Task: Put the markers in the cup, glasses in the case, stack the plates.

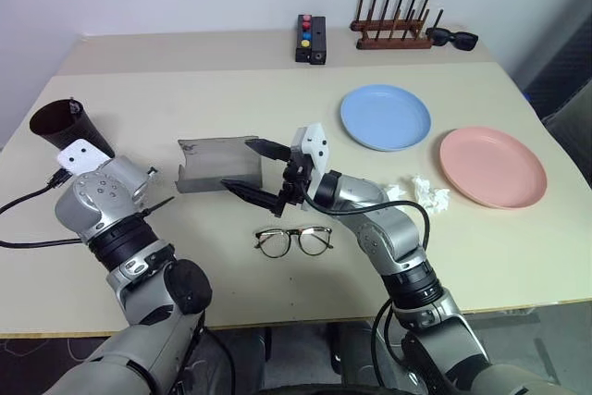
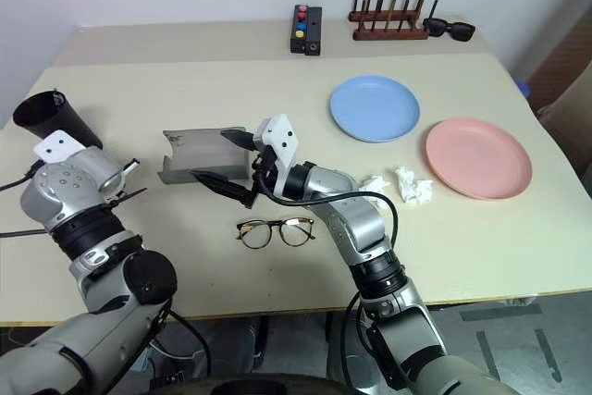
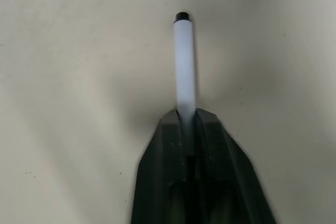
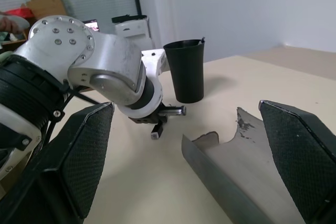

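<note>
My left gripper (image 3: 188, 121) is shut on a white marker (image 3: 184, 61), whose black tip points toward the dark cup (image 1: 69, 127). The cup stands upright at the table's left edge, just beyond this hand, and another marker's tip pokes above the cup's rim (image 4: 202, 40). My right gripper (image 1: 242, 168) is open, its fingers spread at the right end of the open grey case (image 1: 217, 166). The glasses (image 1: 293, 240) lie folded on the table in front of that gripper. The light blue plate (image 1: 385, 117) and the salmon pink plate (image 1: 492, 166) lie side by side on the right, not stacked.
Crumpled white tissue (image 1: 421, 191) lies between the right arm and the pink plate. At the far edge are a small black box with coloured buttons (image 1: 310, 39), a wooden peg rack (image 1: 393, 30) and black sunglasses (image 1: 453, 39).
</note>
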